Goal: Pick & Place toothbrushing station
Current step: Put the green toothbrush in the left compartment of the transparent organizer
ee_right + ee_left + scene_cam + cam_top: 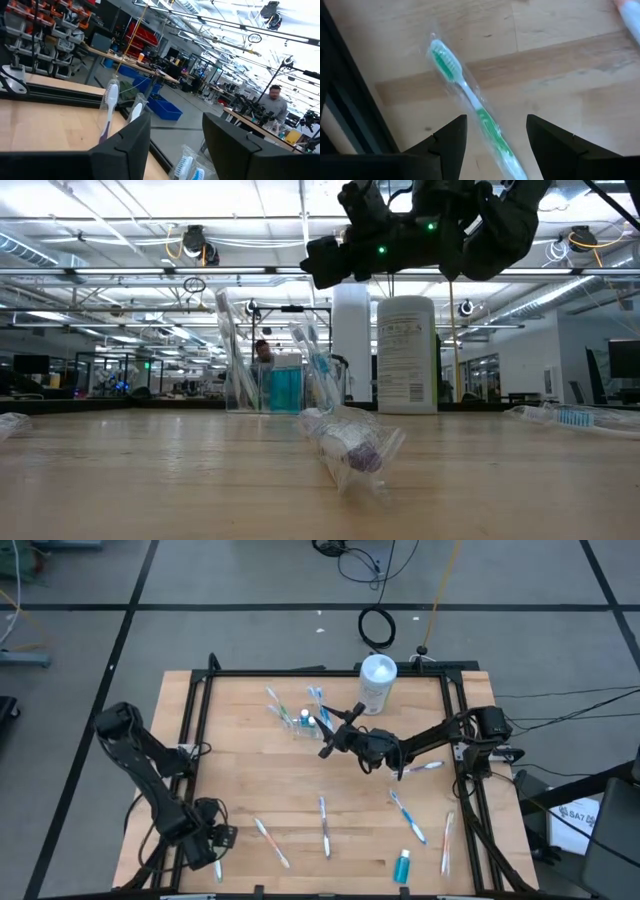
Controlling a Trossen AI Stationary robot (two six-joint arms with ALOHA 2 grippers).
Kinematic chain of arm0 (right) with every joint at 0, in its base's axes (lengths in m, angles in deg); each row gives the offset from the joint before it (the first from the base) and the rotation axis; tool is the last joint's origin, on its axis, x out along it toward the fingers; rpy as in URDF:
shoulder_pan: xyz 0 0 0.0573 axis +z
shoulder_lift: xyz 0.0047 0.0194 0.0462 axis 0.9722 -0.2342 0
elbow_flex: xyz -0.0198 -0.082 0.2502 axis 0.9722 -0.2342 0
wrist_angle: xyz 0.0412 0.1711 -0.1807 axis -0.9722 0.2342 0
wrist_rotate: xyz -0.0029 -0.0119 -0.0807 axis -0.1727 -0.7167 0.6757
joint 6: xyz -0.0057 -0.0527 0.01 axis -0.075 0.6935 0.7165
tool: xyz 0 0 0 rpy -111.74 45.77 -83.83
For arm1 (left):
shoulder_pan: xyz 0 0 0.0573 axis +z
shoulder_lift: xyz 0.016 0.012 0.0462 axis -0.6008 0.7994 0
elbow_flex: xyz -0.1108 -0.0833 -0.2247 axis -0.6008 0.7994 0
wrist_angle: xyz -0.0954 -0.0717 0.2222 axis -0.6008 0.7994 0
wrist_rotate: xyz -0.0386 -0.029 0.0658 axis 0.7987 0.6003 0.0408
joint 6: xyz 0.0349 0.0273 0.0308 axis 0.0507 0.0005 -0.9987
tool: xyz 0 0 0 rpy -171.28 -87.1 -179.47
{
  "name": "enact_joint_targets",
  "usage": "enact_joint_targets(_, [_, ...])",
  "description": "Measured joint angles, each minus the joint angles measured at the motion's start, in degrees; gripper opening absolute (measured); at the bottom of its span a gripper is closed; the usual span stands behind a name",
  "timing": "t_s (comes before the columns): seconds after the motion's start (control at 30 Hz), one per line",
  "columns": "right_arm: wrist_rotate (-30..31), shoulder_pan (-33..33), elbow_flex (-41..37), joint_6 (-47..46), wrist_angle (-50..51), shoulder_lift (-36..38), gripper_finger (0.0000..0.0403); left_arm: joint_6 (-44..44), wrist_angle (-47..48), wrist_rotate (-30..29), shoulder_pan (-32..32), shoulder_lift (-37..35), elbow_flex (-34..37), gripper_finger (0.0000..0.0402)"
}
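Counting six loose toothbrushes (pixel 324 823), one tumbler (pixel 304 724); right gripper (pixel 331 734) hangs above it, left gripper (pixel 496 132) low, jaws open on both.

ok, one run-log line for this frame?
left gripper: open over wrapped green toothbrush | right gripper: open, raised beside small clear tumbler

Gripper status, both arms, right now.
Left gripper: open, empty, poised over a wrapped green toothbrush at the table's near left corner.
Right gripper: open, holding nothing, raised beside the clear tumbler.
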Motion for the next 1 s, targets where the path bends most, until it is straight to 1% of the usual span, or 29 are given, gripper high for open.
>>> enact_joint_targets(0.1, [0.0,0.0,0.0,0.0,0.02,0.0,0.0172,0.26,-2.67,1.04,0.13,0.41,2.03,0.0212])
enact_joint_targets(0.2, [0.0,0.0,0.02,-0.02,0.0,0.0,0.0174,1.89,-10.12,0.8,-0.07,0.65,5.46,0.0212])
enact_joint_targets(0.3, [0.02,0.0,0.04,0.0,0.04,0.0,0.0172,3.95,-14.76,1.74,0.01,0.43,8.49,0.0212])
enact_joint_targets(0.37, [0.0,0.0,0.04,-0.02,0.07,0.0,0.0171,4.02,-17.0,2.79,0.02,0.28,9.98,0.0212])
enact_joint_targets(0.47, [-0.02,0.0,0.07,0.0,0.04,0.0,0.0169,2.76,-17.97,2.44,0.08,0.26,11.03,0.0212])
enact_joint_targets(0.57, [-0.01,0.0,0.07,0.0,0.02,0.0,0.0169,-2.94,-17.9,-0.59,0.79,0.28,11.07,0.0212])
enact_joint_targets(0.73, [-0.02,0.0,0.07,0.0,0.02,0.0,0.0169,-15.09,-19.31,-10.46,4.21,0.33,11.2,0.0212])
enact_joint_targets(0.87, [-0.02,0.0,0.07,0.0,0.02,0.0,0.0169,-25.54,-19.43,-17.05,7.73,0.43,11.29,0.0212])
enact_joint_targets(0.93, [-0.02,0.0,0.07,0.0,0.02,0.0,0.017,-30.28,-19.55,-18.87,9.65,0.52,11.43,0.0212])
enact_joint_targets(1.0, [-0.02,0.0,0.07,0.0,0.02,0.0,0.0171,-34.47,-19.55,-19.1,11.51,0.55,11.2,0.0212])
